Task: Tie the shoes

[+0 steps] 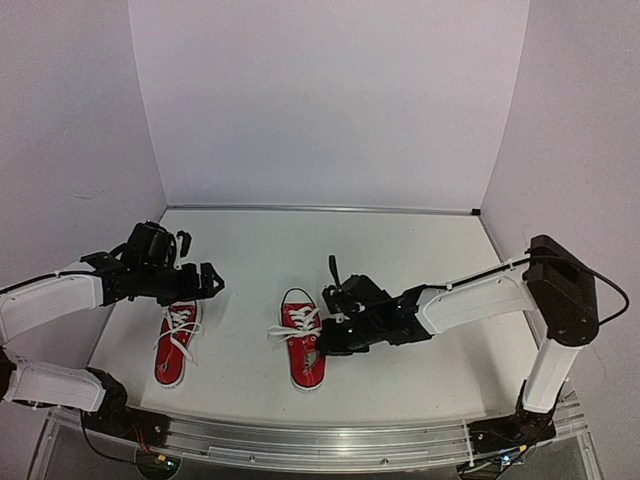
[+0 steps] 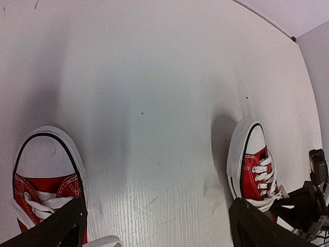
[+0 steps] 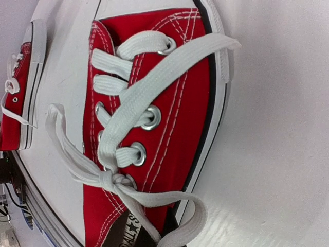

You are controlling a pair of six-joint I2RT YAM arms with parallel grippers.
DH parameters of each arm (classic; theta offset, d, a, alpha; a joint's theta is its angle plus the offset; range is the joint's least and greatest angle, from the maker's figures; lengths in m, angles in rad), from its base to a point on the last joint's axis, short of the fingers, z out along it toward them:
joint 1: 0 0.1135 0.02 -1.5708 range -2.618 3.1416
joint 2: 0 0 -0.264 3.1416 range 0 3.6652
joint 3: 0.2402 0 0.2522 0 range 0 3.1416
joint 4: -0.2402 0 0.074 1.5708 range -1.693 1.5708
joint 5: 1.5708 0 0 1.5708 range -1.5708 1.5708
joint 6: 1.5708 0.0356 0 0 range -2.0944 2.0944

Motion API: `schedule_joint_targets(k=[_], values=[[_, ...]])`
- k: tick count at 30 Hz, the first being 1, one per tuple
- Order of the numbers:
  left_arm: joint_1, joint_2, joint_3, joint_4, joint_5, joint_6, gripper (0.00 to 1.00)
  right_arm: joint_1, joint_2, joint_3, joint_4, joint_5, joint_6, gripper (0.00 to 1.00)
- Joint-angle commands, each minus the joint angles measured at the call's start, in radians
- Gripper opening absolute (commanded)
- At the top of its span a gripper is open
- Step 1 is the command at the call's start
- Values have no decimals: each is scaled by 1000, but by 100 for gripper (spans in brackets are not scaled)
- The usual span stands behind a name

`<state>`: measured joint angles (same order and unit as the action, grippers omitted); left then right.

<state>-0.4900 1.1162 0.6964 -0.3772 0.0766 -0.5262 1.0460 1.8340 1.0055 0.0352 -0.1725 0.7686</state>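
A white tabletop [image 1: 400, 250] is seen, walled by white panels [image 1: 330, 100]. The left arm [image 1: 50, 300] is stretched in from 9 o'clock and the right arm [image 1: 480, 295] from 3 o'clock. The left shoe [image 1: 174, 348] and the right shoe [image 1: 304, 352] are set side by side and apart near the 6 o'clock edge, the left one toward 7 o'clock. In the left wrist view their white toe caps [image 2: 49, 154] are turned to 12 o'clock. The left end effector [image 1: 198, 262] is released, its fingers [image 2: 61, 226] spread wide, above the left shoe. The right end effector [image 1: 335, 335] is clenched at the right shoe's 3 o'clock side, by the laces [image 3: 128, 103]; whether a lace is pinched cannot be told. The right shoe's laces are seen tied in a bow.
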Motion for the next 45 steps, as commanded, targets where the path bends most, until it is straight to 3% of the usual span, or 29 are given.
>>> schedule_joint_targets(k=[1,12,18,19,21,23,31,38,45], values=[[-1,-32,83,-38,-63,-6,100,65,29,139,72,30,17,0],[-1,-69,184,-103,-176,-65,100,179,365,492,175,135,221,0],[-1,-75,193,-109,-174,-77,100,201,458,620,184,172,297,0],[-1,-72,192,-112,-173,-77,100,204,464,626,184,172,304,2],[-1,-64,192,-119,-171,-74,100,208,461,613,196,159,325,24],[-1,-56,192,-119,-163,-65,100,210,423,560,223,161,339,53],[-1,5,243,-141,-110,19,100,193,63,251,238,264,174,93],[-1,108,273,-109,12,39,100,54,-309,-135,235,280,38,98],[-2,153,126,47,77,7,100,-10,-575,-427,233,341,23,98]])
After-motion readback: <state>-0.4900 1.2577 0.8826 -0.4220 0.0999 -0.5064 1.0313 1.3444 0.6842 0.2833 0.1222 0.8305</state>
